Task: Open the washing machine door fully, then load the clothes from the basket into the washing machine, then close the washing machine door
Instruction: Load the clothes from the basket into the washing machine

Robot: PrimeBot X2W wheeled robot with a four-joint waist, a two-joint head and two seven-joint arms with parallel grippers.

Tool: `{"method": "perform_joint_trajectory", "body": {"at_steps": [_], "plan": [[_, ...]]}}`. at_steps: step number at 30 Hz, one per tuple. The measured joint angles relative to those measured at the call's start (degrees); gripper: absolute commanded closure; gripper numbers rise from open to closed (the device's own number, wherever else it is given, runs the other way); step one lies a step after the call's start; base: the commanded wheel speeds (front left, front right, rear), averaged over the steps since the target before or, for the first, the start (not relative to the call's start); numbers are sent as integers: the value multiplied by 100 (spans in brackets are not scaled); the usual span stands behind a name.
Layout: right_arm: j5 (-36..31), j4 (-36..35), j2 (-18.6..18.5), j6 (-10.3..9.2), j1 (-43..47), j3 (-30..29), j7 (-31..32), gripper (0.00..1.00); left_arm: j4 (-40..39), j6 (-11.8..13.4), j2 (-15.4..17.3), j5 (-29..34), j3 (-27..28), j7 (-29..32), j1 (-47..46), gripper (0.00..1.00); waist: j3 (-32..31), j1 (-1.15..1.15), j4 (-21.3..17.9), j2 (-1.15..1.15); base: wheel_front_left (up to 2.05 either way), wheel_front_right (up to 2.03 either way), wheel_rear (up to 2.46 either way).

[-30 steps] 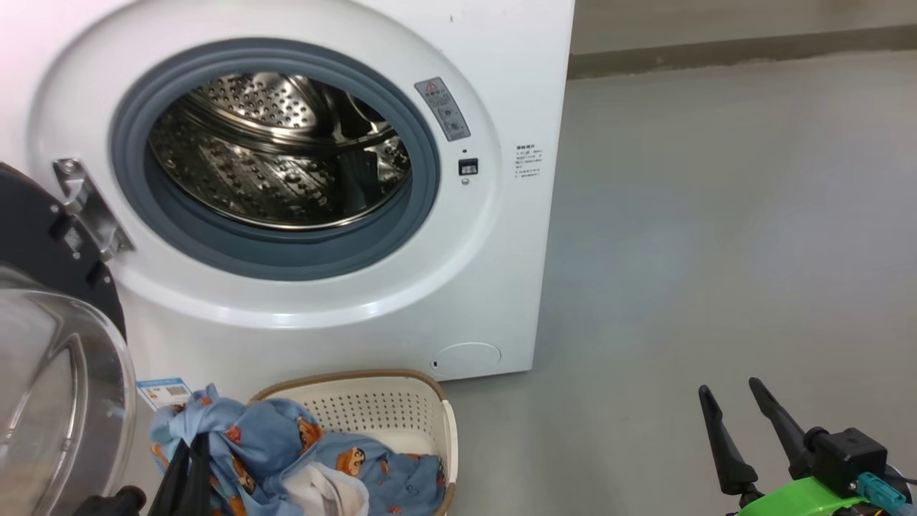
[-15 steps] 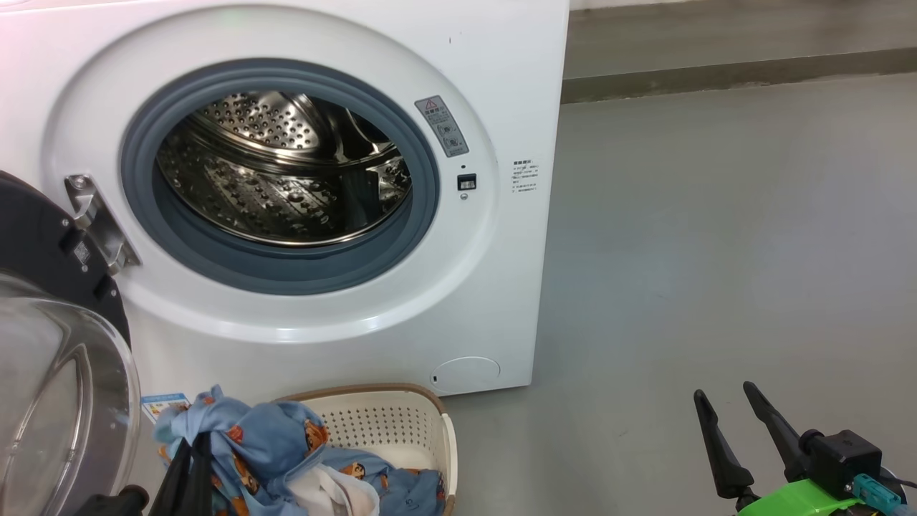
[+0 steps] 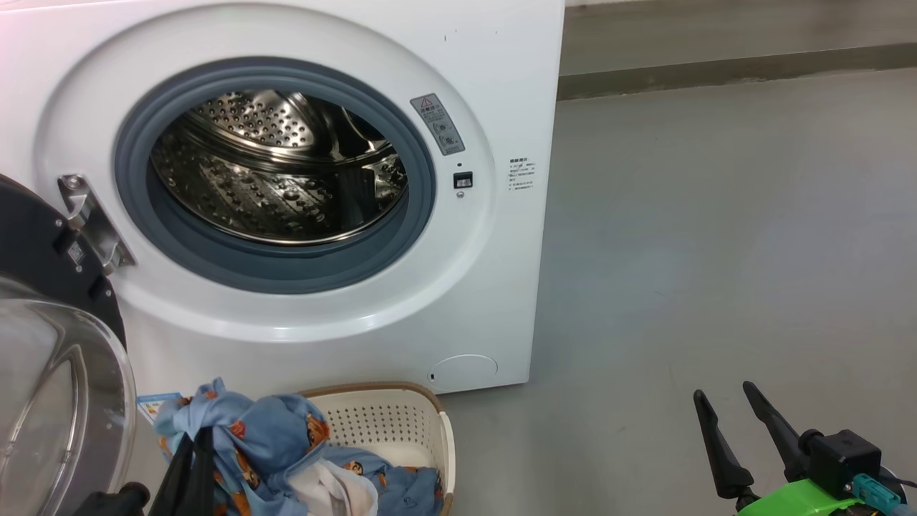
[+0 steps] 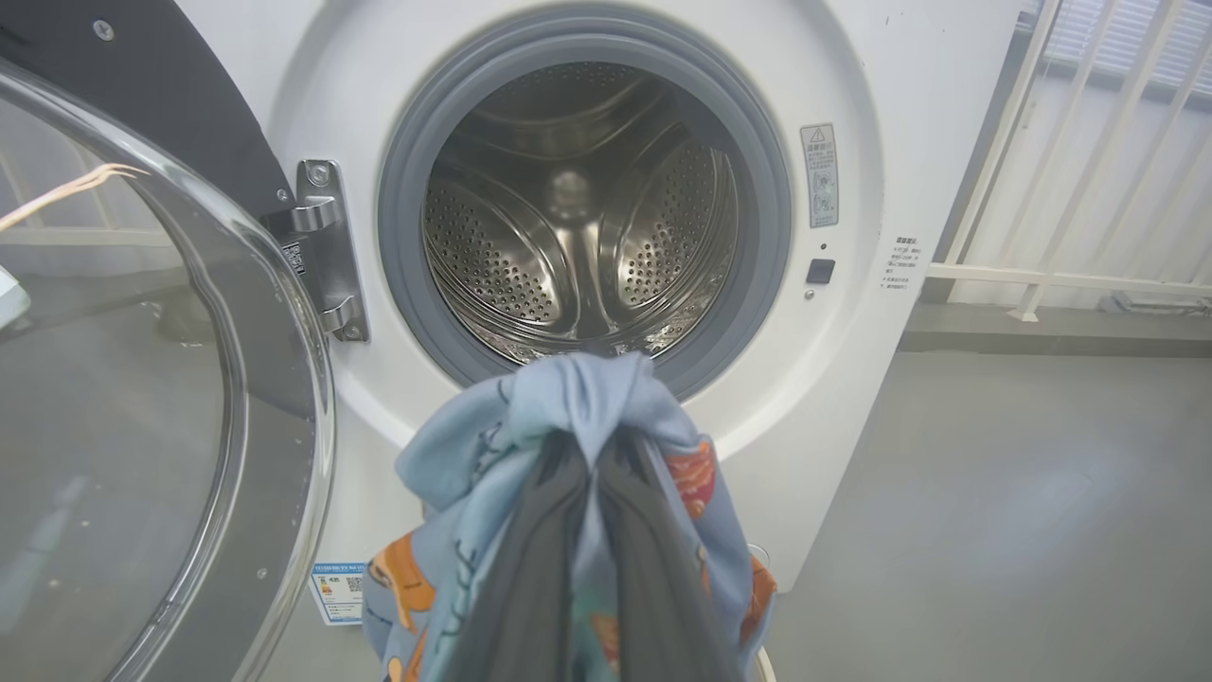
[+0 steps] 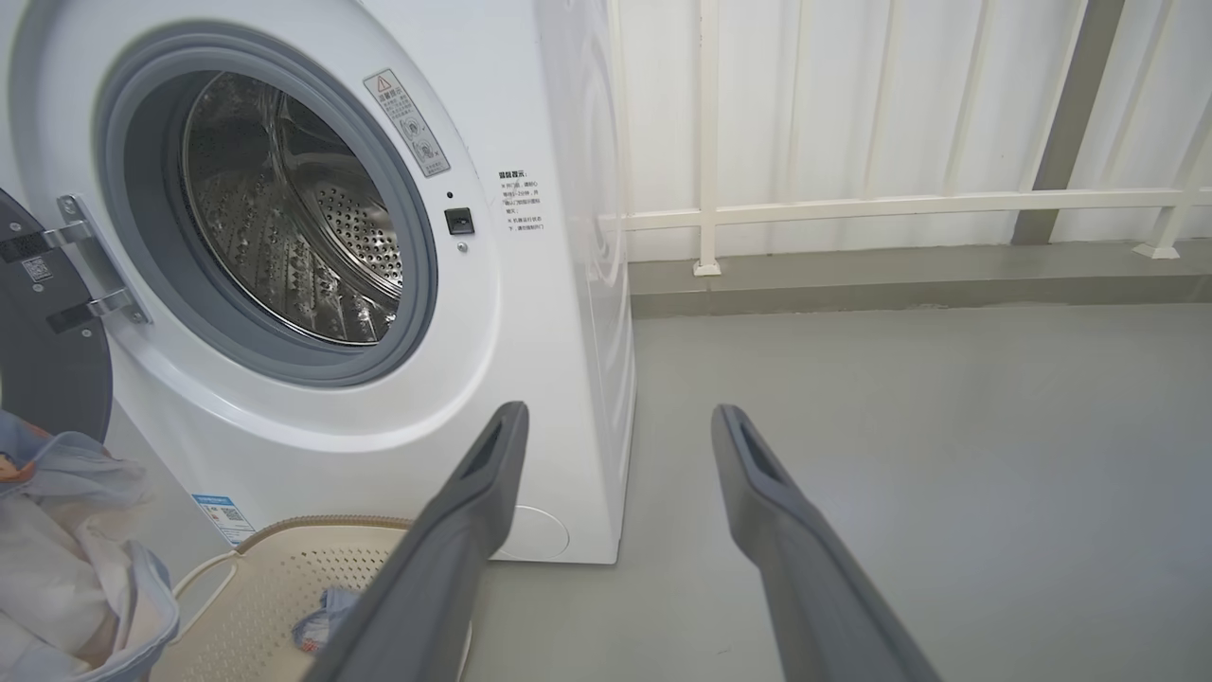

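Observation:
The white washing machine [image 3: 501,86] stands with its steel drum [image 3: 272,165] bare. Its door [image 3: 50,387] hangs swung out at the left, glass bowl towards me, also at the left of the left wrist view [image 4: 142,379]. Below the opening sits the cream basket [image 3: 401,423] with light blue bear-print clothes [image 3: 272,444] in it. My left gripper [image 3: 192,448] is shut on a bunch of those clothes [image 4: 578,398], lifted above the basket and below the drum mouth. My right gripper [image 3: 723,401] hovers open over bare floor at the right, nothing between its fingers [image 5: 473,511].
A small blue label sticker [image 3: 154,405] is on the machine's lower front. Grey floor [image 3: 716,251] stretches to the right of the machine. A white railing [image 5: 852,204] and a low kerb run behind.
The head view has shifted a little, so the machine sits lower in it. The lifted bunch of clothes has risen slightly over the basket. The right gripper has hardly moved.

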Motion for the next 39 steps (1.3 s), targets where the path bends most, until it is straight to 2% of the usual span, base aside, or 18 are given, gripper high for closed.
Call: {"method": "perform_joint_trajectory", "body": {"at_steps": [19,31,39], "plan": [[-1,-7,75,0,-8,-12,0,0,-27,-57,42,-29,-138,9,-74,100,172,0,-38,0,0,0,0],[-12,-34,287,0,-142,119,0,0,851,-354,-74,-181,-198,5,-1327,100,410,0,-389,0,0,0,0],[-64,-110,432,0,-158,116,0,0,1344,-414,-66,-153,257,0,-2219,100,698,0,-801,0,0,0,0]]}}
